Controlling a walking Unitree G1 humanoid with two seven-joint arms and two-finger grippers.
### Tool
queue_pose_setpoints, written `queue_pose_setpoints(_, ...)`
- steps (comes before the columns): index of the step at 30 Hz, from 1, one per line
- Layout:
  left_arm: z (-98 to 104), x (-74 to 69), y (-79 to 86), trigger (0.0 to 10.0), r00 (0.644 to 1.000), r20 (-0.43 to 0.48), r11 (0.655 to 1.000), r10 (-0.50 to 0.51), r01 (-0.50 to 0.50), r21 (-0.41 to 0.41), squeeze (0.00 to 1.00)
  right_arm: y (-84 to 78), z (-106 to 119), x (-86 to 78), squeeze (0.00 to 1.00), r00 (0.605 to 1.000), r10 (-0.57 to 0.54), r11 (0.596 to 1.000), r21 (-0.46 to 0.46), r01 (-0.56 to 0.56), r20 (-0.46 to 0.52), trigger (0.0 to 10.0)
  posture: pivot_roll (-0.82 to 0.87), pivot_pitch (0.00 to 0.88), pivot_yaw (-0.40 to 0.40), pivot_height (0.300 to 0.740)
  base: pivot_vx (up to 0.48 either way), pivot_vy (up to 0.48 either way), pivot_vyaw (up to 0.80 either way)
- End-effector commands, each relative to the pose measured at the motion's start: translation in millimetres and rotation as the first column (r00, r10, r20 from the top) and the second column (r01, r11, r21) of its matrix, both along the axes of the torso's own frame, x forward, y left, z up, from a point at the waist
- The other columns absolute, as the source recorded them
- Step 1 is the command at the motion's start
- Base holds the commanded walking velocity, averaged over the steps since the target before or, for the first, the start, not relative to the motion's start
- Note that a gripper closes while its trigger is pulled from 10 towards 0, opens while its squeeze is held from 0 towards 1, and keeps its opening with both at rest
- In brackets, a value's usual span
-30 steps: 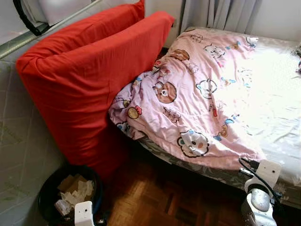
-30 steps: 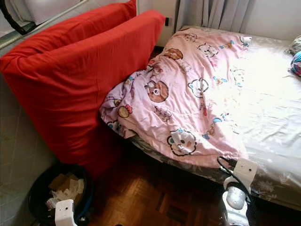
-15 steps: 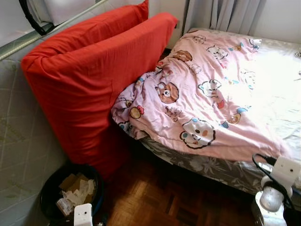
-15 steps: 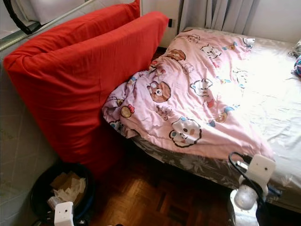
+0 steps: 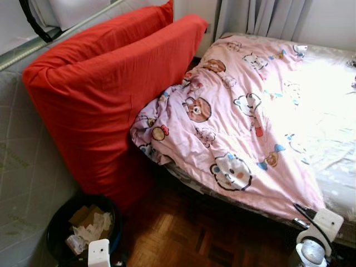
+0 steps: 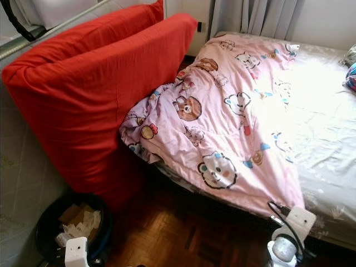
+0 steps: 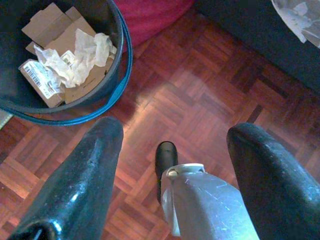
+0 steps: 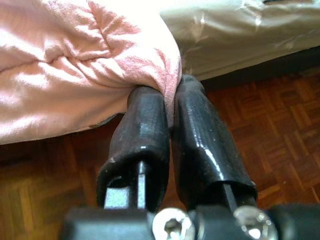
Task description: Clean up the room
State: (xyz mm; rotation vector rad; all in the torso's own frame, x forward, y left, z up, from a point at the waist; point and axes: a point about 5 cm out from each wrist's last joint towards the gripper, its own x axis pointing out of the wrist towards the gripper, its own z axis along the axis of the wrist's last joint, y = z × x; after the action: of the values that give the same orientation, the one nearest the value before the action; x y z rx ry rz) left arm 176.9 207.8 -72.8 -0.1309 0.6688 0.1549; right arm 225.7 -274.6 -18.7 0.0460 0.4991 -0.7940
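Note:
A pink cartoon-print blanket lies rumpled across the left half of the bed, and its near corner is drawn down over the bed's edge. My right gripper is shut on that corner, with pink cloth pinched between the two black fingers. The right wrist sits low at the bed's near right edge. My left gripper hangs open over the parquet floor, beside the bin, with nothing between its fingers.
Two big red cushions lean against the bed's left side. A patterned mattress stands behind them. A dark bin holds cardboard and crumpled paper. The white sheet is bare on the right. Parquet floor runs between bin and bed.
The right gripper swung right with the blanket's corner, then came back lower and nearer to me, pulling the corner to a point over the bed's edge. The left arm has stayed put.

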Motion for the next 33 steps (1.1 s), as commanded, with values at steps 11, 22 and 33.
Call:
queue_pose_setpoints(11, -5, -7.8, 0.1, 10.0, 0.998, -0.053, 0.999, -0.030, 0.031, 0.017, 0.00, -4.5, -6, -5.4, 0.83, 0.999, -0.028, 0.998, 0.049, 0.029, -0.016, 10.0, -0.03, 0.128, 0.019, 0.740, 0.000, 0.000, 0.00)
queue_pose_setpoints(22, -5, -7.3, -2.0, 10.0, 0.998, -0.053, 0.999, -0.037, 0.038, 0.018, 0.00, -4.8, -8, -6.5, 0.51, 0.999, -0.034, 0.998, 0.058, 0.036, -0.029, 10.0, -0.03, 0.128, 0.017, 0.740, 0.000, 0.000, 0.00)
queue_pose_setpoints(33, -6, -8.0, -2.1, 10.0, 0.997, -0.069, 0.999, -0.045, 0.047, 0.021, 0.00, 27.5, -25, -3.8, 0.00, 0.978, 0.204, 0.951, 0.242, -0.191, -0.031, 10.0, -0.04, 0.115, 0.017, 0.740, 0.000, 0.000, 0.00)
